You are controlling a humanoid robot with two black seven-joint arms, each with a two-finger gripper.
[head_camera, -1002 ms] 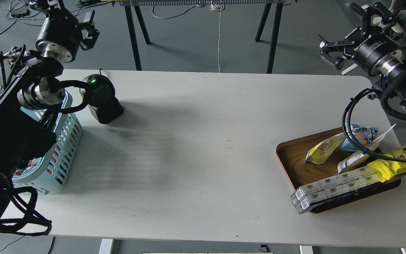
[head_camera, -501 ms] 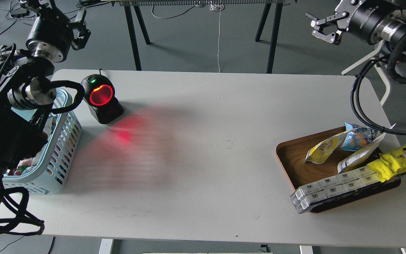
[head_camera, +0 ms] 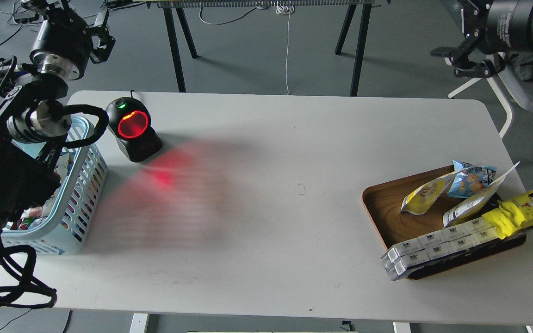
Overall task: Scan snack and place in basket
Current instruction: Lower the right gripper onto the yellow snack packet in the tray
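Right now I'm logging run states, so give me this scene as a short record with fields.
snack: yellow bean pouch lying in the wooden tray, ungrasped
basket: light blue, table's left edge, items inside
scanner: black, red window lit, red glow on the table
left claw: raised beyond the basket, holding nothing
right claw: raised off the table's far right corner, open, empty

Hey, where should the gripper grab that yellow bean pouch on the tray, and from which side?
Probably the snack's upper half, coming down from above with the right gripper, which is nearest. The pouch lies tilted in the tray, its left end over bare wood, while the blue pouch and another pouch crowd its right end. So close the fingers across its narrow width, toward the free left end.
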